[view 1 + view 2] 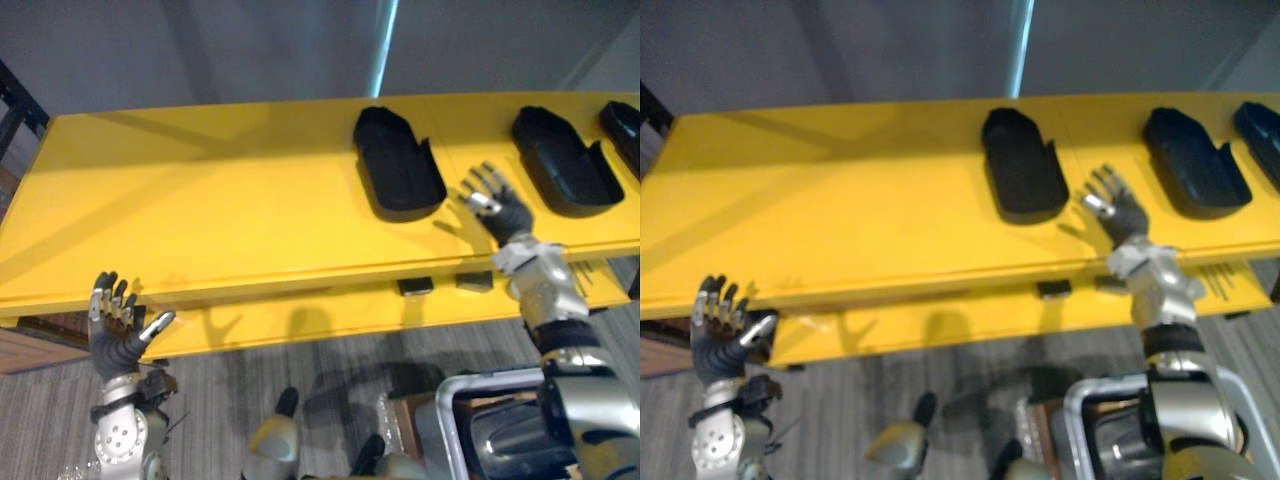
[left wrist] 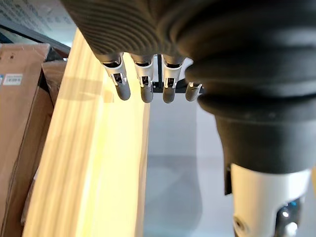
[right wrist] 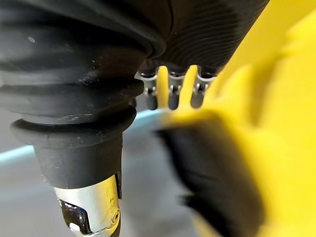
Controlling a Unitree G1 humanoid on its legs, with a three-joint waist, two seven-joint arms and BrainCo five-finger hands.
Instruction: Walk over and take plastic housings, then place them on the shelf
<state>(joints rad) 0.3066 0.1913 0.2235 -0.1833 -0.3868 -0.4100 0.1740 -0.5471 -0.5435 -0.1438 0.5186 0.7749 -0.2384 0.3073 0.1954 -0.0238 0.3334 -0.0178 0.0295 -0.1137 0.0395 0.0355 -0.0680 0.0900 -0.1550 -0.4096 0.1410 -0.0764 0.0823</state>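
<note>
Placing looked largely done: housings lay on the shelf either side of the right hand (fingers spread, empty); the left hand was likewise open and empty.

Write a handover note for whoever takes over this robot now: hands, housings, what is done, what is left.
Left hand: open, empty, raised by the front edge of the shelf.
Right hand: open, empty, over the shelf between the left housing and the middle housing.
The right housing lies at the shelf's far right.
Done: three housings on the shelf.
Left: probably fetch more, if any remain.
</note>
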